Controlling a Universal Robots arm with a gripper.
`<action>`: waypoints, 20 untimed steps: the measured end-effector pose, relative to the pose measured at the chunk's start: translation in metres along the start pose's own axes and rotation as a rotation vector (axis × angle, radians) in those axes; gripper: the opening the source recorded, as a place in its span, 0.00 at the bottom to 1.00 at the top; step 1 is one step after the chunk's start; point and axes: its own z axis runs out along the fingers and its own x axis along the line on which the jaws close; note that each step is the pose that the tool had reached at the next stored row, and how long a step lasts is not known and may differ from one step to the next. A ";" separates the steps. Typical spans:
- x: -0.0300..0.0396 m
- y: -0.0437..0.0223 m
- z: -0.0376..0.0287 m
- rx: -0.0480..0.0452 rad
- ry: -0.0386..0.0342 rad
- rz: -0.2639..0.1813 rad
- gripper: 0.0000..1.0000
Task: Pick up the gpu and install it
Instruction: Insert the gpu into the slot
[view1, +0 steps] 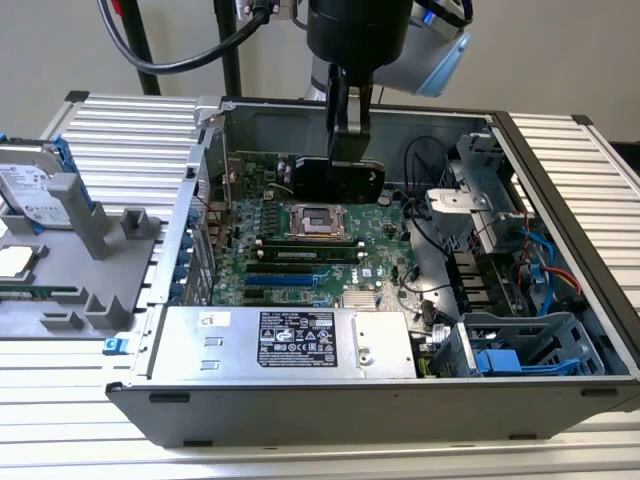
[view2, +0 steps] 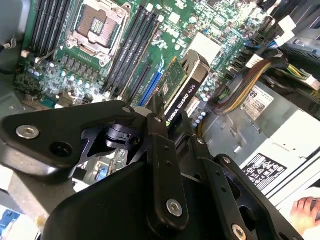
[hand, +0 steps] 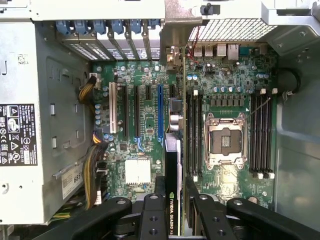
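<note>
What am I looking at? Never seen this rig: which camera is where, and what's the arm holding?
It is one robot arm with a two-finger gripper, working over an open computer case that lies on a slatted metal table. The exterior view comes from a camera off the arm that sees the whole scene. Both wrist views come from cameras riding on the arm, looking down along the gripper. The gripper is shut on the gpu, a thin card with a black cover, held edge-down above the green motherboard. On the exterior view's left, a grey fixture holds a hard drive.
</note>
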 end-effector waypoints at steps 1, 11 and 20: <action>0.0000 0.0000 0.0004 0.0000 0.0000 0.000 0.00; 0.0001 0.0001 0.0041 0.0001 -0.0001 0.000 0.00; 0.0001 0.0001 0.0073 0.0001 0.0000 0.000 0.00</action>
